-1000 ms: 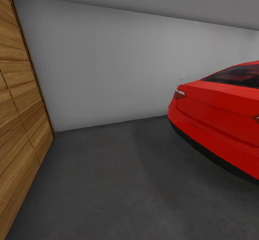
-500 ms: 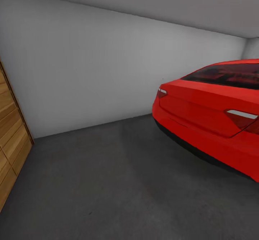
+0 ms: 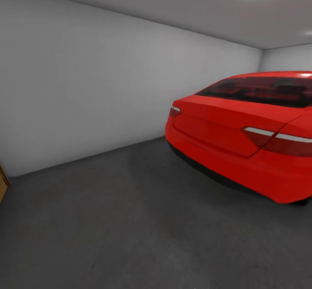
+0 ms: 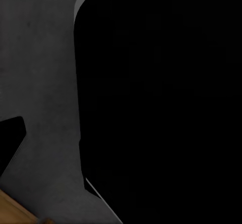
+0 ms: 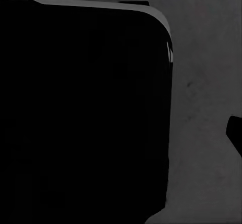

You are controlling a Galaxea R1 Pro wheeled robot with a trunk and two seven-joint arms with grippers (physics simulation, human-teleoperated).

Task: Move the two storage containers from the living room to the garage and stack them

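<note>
The two storage containers are out of view. I am in the garage, facing its dark grey concrete floor [image 3: 108,219] and a plain white wall [image 3: 86,85]. In the left wrist view a big black part of my own body [image 4: 161,103] stands over the floor [image 4: 40,82], with a small dark wedge [image 4: 10,141] at the picture's edge. The right wrist view has the same black bulk [image 5: 80,113] over the floor [image 5: 201,82] and a dark wedge [image 5: 235,135] at its edge. Neither view lets me judge the jaws.
A red car [image 3: 234,150] is parked at the right with its tail toward me. A sliver of the wood-panelled door [image 3: 2,183] shows at the far left edge, and a strip of wood [image 4: 12,211] in the left wrist view. Bare concrete lies between wall and car.
The head view has swung to the right: the wood-panelled door has slid almost out at the left and more of the red car shows. This is camera motion, not the things moving.
</note>
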